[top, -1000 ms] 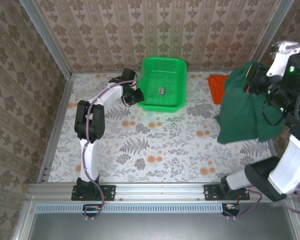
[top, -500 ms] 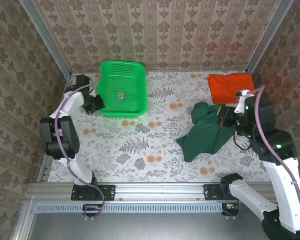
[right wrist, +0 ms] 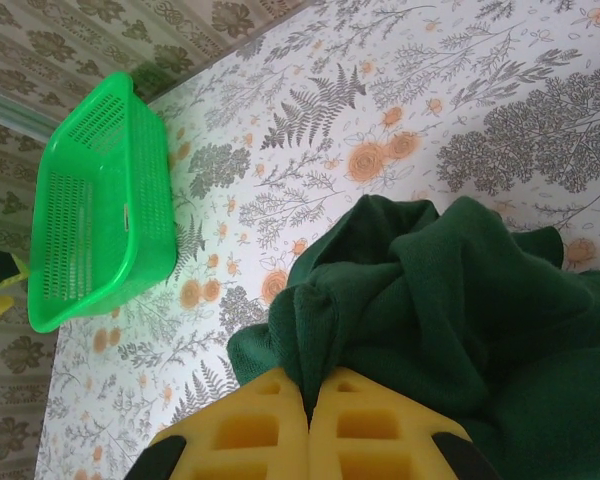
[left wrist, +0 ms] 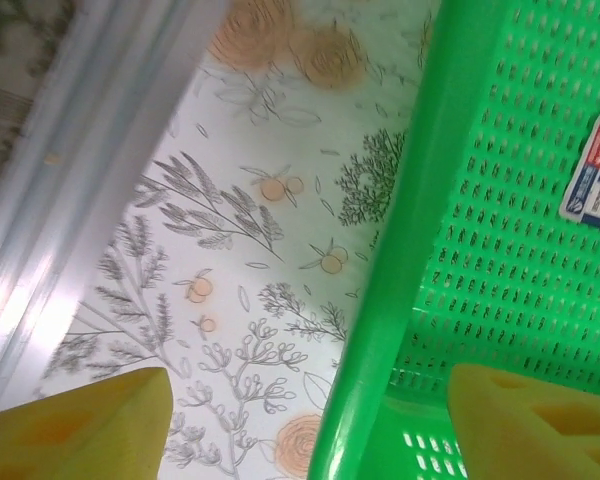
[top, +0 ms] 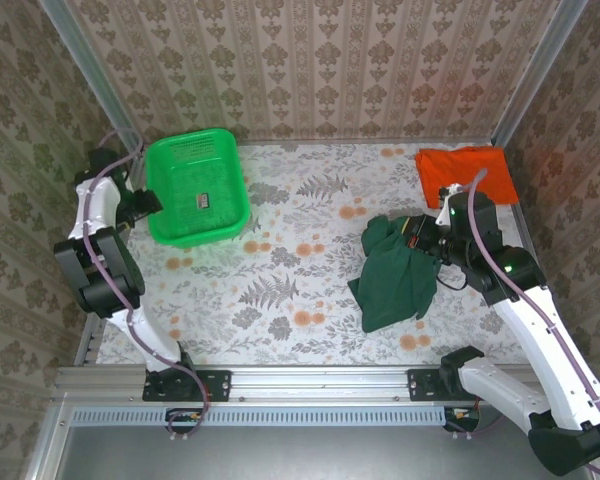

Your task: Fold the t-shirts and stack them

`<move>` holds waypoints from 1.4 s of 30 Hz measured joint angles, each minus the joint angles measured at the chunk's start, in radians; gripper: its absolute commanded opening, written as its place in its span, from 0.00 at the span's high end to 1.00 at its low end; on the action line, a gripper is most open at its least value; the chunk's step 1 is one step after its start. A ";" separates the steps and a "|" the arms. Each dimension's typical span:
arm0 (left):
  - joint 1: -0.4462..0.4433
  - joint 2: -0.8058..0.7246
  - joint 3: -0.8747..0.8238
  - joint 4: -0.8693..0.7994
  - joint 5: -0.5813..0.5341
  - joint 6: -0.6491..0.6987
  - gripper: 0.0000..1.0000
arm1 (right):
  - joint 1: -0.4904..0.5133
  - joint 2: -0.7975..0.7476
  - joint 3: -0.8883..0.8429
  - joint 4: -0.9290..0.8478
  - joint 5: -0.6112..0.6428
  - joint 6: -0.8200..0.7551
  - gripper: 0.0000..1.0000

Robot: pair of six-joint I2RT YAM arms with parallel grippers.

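Clamping the green t-shirt [top: 392, 285], the right gripper [right wrist: 308, 395] sits at its right edge.

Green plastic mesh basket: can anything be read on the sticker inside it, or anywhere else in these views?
Too blurred to read: the print on the small white, blue and red sticker inside the bright green plastic mesh basket.
No words, numbers or logos seen on the dark green cotton t-shirt, the bright orange t-shirt or the flower-patterned table.

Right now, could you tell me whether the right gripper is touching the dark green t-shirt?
Touching. The right wrist view shows the right gripper shut on a pinched fold of the dark green t-shirt.
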 measured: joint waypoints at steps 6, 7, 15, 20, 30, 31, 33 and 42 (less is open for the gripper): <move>-0.160 -0.032 0.090 -0.039 -0.024 -0.098 0.00 | 0.006 -0.006 -0.028 0.005 0.000 0.011 0.96; -0.214 -0.038 0.092 -0.040 -0.031 -0.129 0.00 | 0.008 -0.006 -0.033 0.008 0.000 0.011 0.96; -0.575 0.050 0.146 -0.054 -0.043 -0.282 0.04 | 0.024 0.023 -0.037 0.027 -0.008 0.014 0.95; -0.582 0.214 0.191 -0.063 -0.036 -0.311 0.20 | 0.027 0.024 -0.037 0.027 -0.013 0.014 0.95; -0.575 0.315 0.225 -0.106 -0.035 -0.217 0.85 | 0.029 0.009 -0.048 0.027 -0.014 0.014 0.95; -0.568 0.310 0.238 -0.117 -0.067 -0.193 0.90 | 0.029 0.007 -0.048 0.027 -0.014 0.014 0.96; -0.531 0.291 0.246 -0.132 -0.087 -0.149 0.98 | 0.029 0.006 -0.048 0.026 -0.014 0.015 0.96; -0.320 0.308 0.306 -0.134 -0.030 0.110 1.00 | 0.035 0.043 -0.046 0.016 -0.033 0.047 0.97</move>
